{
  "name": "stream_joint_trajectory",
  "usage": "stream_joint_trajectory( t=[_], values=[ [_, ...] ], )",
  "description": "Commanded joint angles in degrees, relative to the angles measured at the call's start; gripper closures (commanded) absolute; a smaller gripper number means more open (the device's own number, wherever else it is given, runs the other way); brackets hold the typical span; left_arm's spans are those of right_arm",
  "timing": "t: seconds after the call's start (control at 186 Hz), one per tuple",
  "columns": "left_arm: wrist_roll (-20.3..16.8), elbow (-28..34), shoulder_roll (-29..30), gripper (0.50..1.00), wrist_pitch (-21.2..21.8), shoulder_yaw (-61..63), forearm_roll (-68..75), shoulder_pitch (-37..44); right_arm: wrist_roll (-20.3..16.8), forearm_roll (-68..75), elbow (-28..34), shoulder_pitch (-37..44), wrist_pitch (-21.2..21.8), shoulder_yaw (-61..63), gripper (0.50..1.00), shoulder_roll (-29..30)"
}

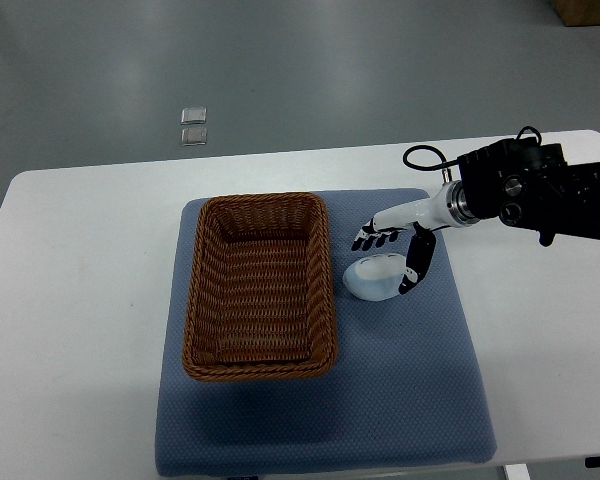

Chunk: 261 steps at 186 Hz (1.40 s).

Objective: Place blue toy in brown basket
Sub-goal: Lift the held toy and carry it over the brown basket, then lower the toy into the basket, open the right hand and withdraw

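On the blue mat (400, 380), one brown basket (261, 286), one blue toy (373, 277).

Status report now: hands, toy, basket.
Right robot hand open, fingers spread around the blue toy, no grasp yet. Left robot hand out of view. Toy on the blue mat, just right of the brown basket. Basket empty, path clear.
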Motion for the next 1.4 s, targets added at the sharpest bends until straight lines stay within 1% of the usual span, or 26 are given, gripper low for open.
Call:
stream_joint_trajectory(
  t=[0.0,0.14,0.279,0.333,0.349,0.36,0.371,0.376,0.381,0.387,0.392,0.398,0.414,0.419,0.424,0.43,0.446,0.451,0.489,0.494,0.639,0.8,0.972,1.128,1.241,1.397],
  values=[
    [0.0,0.0,0.0,0.5,0.0,0.0,0.0,0.0,0.0,0.0,-0.2,-0.6,-0.2,0.0,0.654,0.1],
    [0.0,0.0,0.0,0.5,0.0,0.0,0.0,0.0,0.0,-0.2,-1.3,-1.6,-1.2,-0.1,0.675,0.7],
    [0.0,0.0,0.0,0.5,0.1,0.0,0.0,0.1,0.1,-0.2,-2.0,-2.8,-1.7,0.2,0.72,1.2],
    [0.0,0.0,0.0,0.5,0.0,0.0,0.0,0.2,0.1,-0.4,-2.8,-3.4,-2.2,0.2,0.76,1.7],
    [0.0,0.0,0.0,0.5,0.1,0.0,0.0,0.2,0.1,-0.4,-3.2,-3.6,-2.5,0.2,0.787,1.9],
    [0.0,0.0,0.0,0.5,0.1,0.0,0.0,0.2,0.1,-0.4,-3.2,-3.6,-2.5,0.2,0.787,1.9],
    [0.0,0.0,0.0,0.5,0.1,0.0,0.0,0.2,0.1,-0.4,-3.3,-3.6,-2.6,0.2,0.801,2.0],
    [0.0,0.0,0.0,0.5,0.1,0.0,0.0,0.2,0.1,-0.4,-3.4,-3.8,-2.7,0.2,0.82,2.1],
    [0.0,0.0,0.0,0.5,0.1,0.0,0.0,0.2,0.1,-0.4,-3.4,-3.8,-2.7,0.2,0.82,2.1],
    [0.0,0.0,0.0,0.5,0.1,0.0,0.0,0.2,0.1,-0.4,-3.5,-3.9,-2.7,0.2,0.836,2.2],
    [0.0,0.0,0.0,0.5,0.1,0.0,0.0,0.2,0.1,-0.4,-3.5,-3.9,-2.7,0.2,0.836,2.2],
    [0.0,0.0,0.0,0.5,0.1,0.0,0.0,0.2,0.1,-0.5,-3.5,-4.0,-2.7,0.2,0.858,2.3],
    [0.0,0.0,0.0,0.5,0.1,0.0,0.0,0.2,0.1,-0.5,-3.6,-4.1,-2.8,0.2,0.877,2.3],
    [0.0,0.0,0.0,0.5,0.1,0.0,0.0,0.2,0.1,-0.6,-3.7,-4.2,-2.8,0.2,0.899,2.4],
    [0.0,0.0,0.0,0.5,0.1,0.0,0.0,0.2,0.1,-0.6,-3.7,-4.2,-2.8,0.2,0.899,2.4],
    [0.0,0.0,0.0,0.5,0.1,0.0,0.0,0.2,0.1,-0.7,-3.8,-4.3,-2.8,0.2,0.92,2.4],
    [0.0,0.0,0.0,0.5,0.1,0.0,0.0,0.2,0.1,-0.8,-3.8,-4.3,-2.8,0.2,0.936,2.5],
    [0.0,0.0,0.0,0.5,0.1,0.0,0.0,0.2,0.1,-0.9,-3.9,-4.3,-2.8,0.2,0.952,2.5],
    [0.0,0.0,0.0,0.5,0.1,0.0,0.0,0.3,0.2,-1.3,-4.0,-4.4,-2.9,0.2,0.985,2.5],
    [0.0,0.0,0.0,0.5,0.1,0.0,0.0,0.3,0.2,-1.3,-4.0,-4.4,-2.9,0.2,0.997,2.5],
    [0.0,0.0,0.0,0.5,0.1,0.0,0.0,0.3,0.2,-1.1,-3.7,-2.7,-2.2,0.8,1.0,1.1],
    [0.0,-0.2,0.0,0.5,0.1,0.3,0.0,0.3,0.3,-0.1,-1.8,5.1,-0.4,1.0,1.0,-0.9],
    [0.0,-0.2,0.0,0.5,0.1,0.3,0.0,0.2,0.3,3.3,-1.3,11.0,0.6,1.2,1.0,0.5],
    [-0.1,-0.1,0.0,0.5,0.1,0.3,0.0,0.3,0.3,6.2,-1.4,13.3,0.0,1.1,1.0,5.3],
    [0.0,-0.1,0.0,0.5,0.1,0.2,0.0,0.3,0.3,6.9,-2.5,13.3,-0.4,0.8,1.0,10.4],
    [0.0,-0.2,0.0,0.5,0.0,0.2,0.0,0.3,0.3,7.0,-6.9,13.0,-1.3,0.3,1.0,18.3]
  ],
)
